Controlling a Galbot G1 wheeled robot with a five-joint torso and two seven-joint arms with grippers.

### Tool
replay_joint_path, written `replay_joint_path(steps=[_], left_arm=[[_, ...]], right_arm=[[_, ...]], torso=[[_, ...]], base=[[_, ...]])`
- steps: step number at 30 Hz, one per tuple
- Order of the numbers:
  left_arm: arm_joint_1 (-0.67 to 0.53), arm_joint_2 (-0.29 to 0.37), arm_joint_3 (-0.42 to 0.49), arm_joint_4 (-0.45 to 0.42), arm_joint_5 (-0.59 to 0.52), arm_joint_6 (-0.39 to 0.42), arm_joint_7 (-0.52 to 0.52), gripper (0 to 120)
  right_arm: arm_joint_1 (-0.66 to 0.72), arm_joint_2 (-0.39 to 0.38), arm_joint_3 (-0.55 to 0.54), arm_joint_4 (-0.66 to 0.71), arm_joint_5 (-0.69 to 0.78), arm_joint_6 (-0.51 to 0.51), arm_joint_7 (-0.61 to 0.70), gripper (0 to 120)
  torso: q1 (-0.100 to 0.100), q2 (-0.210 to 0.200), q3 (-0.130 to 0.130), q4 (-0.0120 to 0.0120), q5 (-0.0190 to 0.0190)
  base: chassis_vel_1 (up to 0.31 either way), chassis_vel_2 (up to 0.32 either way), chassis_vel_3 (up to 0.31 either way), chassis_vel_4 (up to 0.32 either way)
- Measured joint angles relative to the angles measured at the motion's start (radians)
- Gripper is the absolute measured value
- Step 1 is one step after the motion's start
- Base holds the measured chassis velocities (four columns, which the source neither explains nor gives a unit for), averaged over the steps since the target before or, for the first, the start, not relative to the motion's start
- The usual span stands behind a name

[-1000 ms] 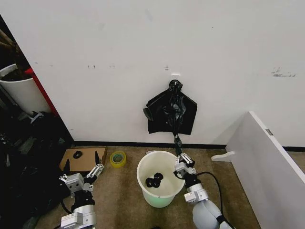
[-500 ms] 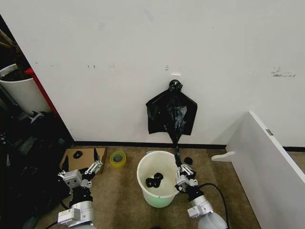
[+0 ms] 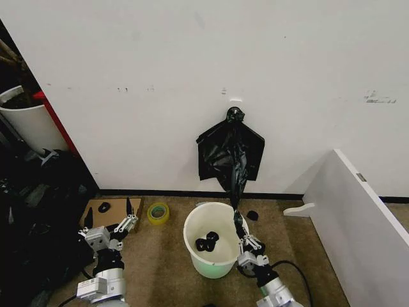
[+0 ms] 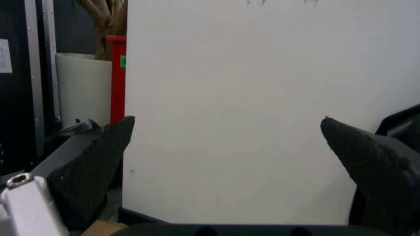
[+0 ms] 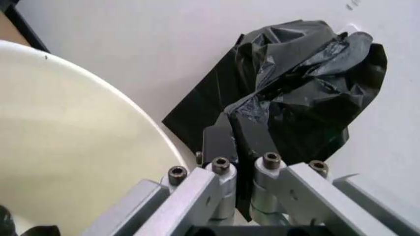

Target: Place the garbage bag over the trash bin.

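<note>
Garbage bag point(image 3: 231, 155) hangs on wall above trash bin point(image 3: 214, 267), lower strand pulled down to bin's rim. Right gripper point(image 3: 245, 240) just beside bin rim, fingers pinched on that strand; bag's knot partly hidden. Left gripper point(image 3: 108, 220) well left of bin, spread wide, empty.

A white wall point(image 3: 160, 83) meets a brown carpet floor point(image 3: 163, 265) along a dark baseboard point(image 3: 160, 192). A white panel point(image 3: 358, 224) leans at right; dark clutter point(image 3: 32, 211) fills the left.

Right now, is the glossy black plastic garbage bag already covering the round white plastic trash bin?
No, the garbage bag hangs on the wall above the open trash bin.
</note>
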Motion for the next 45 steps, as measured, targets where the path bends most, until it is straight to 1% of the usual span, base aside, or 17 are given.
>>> replay_joint_path(steps=[7,9,10,12,13,14,16,21,22,23,24,27,29,35,38,43,45], left_arm=[[0.002,0.002,-0.005,-0.002,-0.003,-0.002,0.000,100],[0.003,0.002,-0.008,-0.002,-0.003,-0.003,0.000,100],[0.003,0.001,-0.007,-0.002,-0.003,-0.003,0.000,100],[0.001,-0.001,-0.004,0.000,-0.002,0.001,0.000,100],[0.001,-0.002,-0.002,0.001,0.000,0.003,0.001,100],[0.001,-0.002,-0.002,0.001,0.000,0.003,0.001,100],[-0.001,-0.004,0.000,0.003,0.003,0.008,0.001,100],[-0.002,-0.007,-0.001,0.010,0.009,0.012,0.002,100],[-0.002,-0.007,-0.001,0.010,0.009,0.012,0.002,100],[-0.001,-0.007,-0.001,0.011,0.011,0.012,0.002,100],[-0.001,-0.007,-0.001,0.012,0.012,0.013,0.002,100],[-0.002,-0.009,-0.003,0.013,0.015,0.014,0.002,100],[-0.001,-0.009,-0.003,0.014,0.016,0.014,0.002,100],[0.002,-0.018,-0.003,0.015,0.025,0.014,0.002,100],[0.004,-0.020,-0.003,0.015,0.026,0.014,0.002,100],[0.005,-0.021,-0.006,0.014,0.026,0.013,0.002,100],[0.005,-0.022,-0.006,0.014,0.026,0.012,0.002,100]], right_arm=[[0.014,0.011,0.013,0.000,0.012,0.005,0.011,0],[0.042,0.031,0.017,-0.001,0.022,0.042,0.013,0],[0.062,0.044,0.023,-0.004,0.022,0.089,0.003,5],[0.091,0.061,0.032,-0.008,0.035,0.179,-0.062,11],[0.103,0.065,0.036,-0.010,0.055,0.227,-0.122,15],[0.103,0.065,0.036,-0.010,0.055,0.227,-0.122,15],[0.119,0.063,0.038,-0.014,0.107,0.312,-0.249,25],[0.141,0.054,0.052,-0.053,0.189,0.466,-0.495,45],[0.141,0.054,0.052,-0.053,0.189,0.466,-0.495,45],[0.143,0.054,0.055,-0.062,0.197,0.483,-0.530,50],[0.146,0.055,0.057,-0.069,0.207,0.488,-0.556,52],[0.149,0.062,0.052,-0.078,0.239,0.487,-0.555,67],[0.150,0.064,0.049,-0.080,0.243,0.479,-0.540,70],[0.181,0.087,0.044,-0.113,0.212,0.397,-0.442,96],[0.188,0.092,0.045,-0.118,0.184,0.340,-0.374,99],[0.175,0.088,0.021,-0.118,0.141,0.179,-0.164,100],[0.170,0.088,0.015,-0.116,0.140,0.154,-0.129,100]], torso=[[0.000,0.000,0.000,0.0000,0.0000],[0.000,0.000,0.000,0.0000,0.0000],[0.000,0.000,0.000,0.0001,0.0000],[0.000,0.000,0.000,0.0002,0.0000],[0.000,0.000,0.000,0.0002,0.0000],[0.000,0.000,0.000,0.0002,0.0000],[0.000,0.000,0.000,0.0002,-0.0001],[0.000,0.000,0.000,0.0000,0.0000],[0.000,0.000,0.000,0.0000,0.0000],[0.000,0.000,0.000,0.0001,0.0000],[0.000,0.000,0.000,0.0001,-0.0001],[0.000,0.000,0.000,0.0000,0.0000],[0.000,0.000,0.000,0.0000,0.0000],[0.000,0.000,0.000,0.0001,0.0000],[0.000,0.000,0.000,0.0002,0.0000],[0.000,0.000,0.000,0.0000,0.0000],[0.000,0.000,0.000,0.0000,0.0000]], base=[[0.000,0.000,0.000,0.000],[0.000,0.000,0.000,0.000],[0.000,0.000,0.000,0.000],[0.000,0.000,0.000,0.000],[0.000,0.000,0.000,0.000],[0.000,0.000,0.000,0.000],[0.000,0.000,0.000,0.000],[0.000,0.000,0.000,0.000],[0.000,0.000,0.000,0.000],[0.000,0.000,0.000,0.000],[0.000,0.000,0.000,0.000],[0.000,0.000,0.000,0.000],[0.000,0.000,0.000,0.000],[0.000,0.000,0.000,0.000],[0.000,0.000,0.000,0.000],[0.000,0.000,0.000,0.000],[0.000,0.000,0.000,0.000]])
